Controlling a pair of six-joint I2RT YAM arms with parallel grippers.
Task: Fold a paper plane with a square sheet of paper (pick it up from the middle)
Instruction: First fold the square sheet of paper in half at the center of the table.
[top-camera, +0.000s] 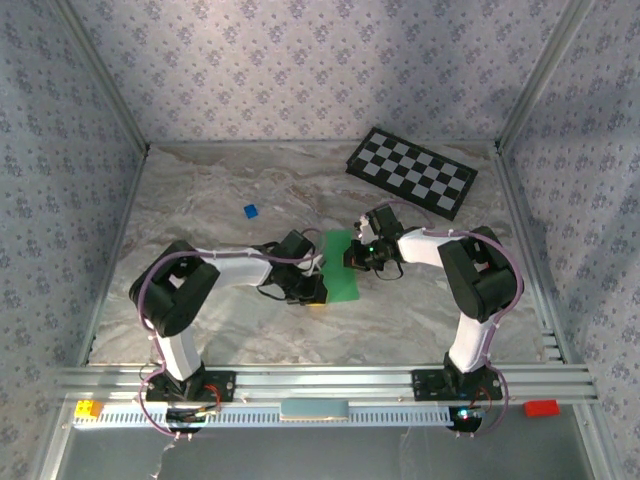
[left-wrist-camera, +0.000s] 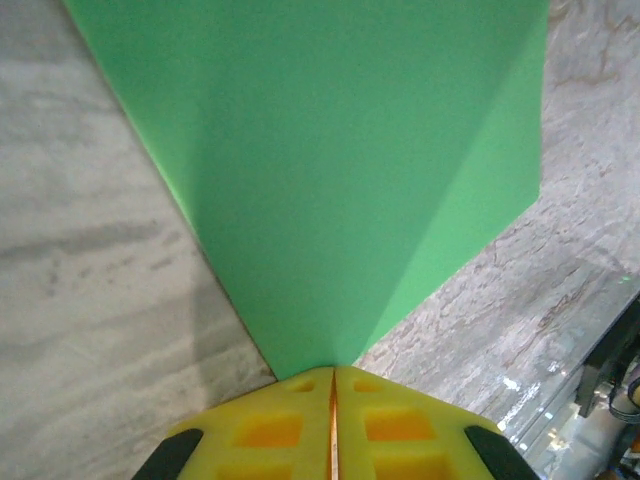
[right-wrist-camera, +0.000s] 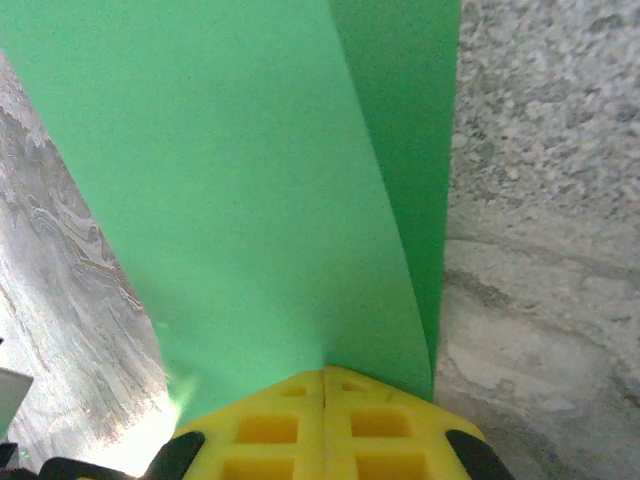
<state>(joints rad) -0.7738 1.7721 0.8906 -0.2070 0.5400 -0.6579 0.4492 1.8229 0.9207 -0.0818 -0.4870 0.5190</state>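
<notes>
Thin, floppy, tear-prone green paper, pinched at opposite edges: left fingers clamped on it, right fingers too. Best gripped lightly near creases.

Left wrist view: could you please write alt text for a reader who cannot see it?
A thin bright green sheet of paper, with a lighter folded panel on its right side, fans out from the left gripper, whose yellow fingers are shut on its near tip. The grey marbled table lies on both sides of the paper.
</notes>
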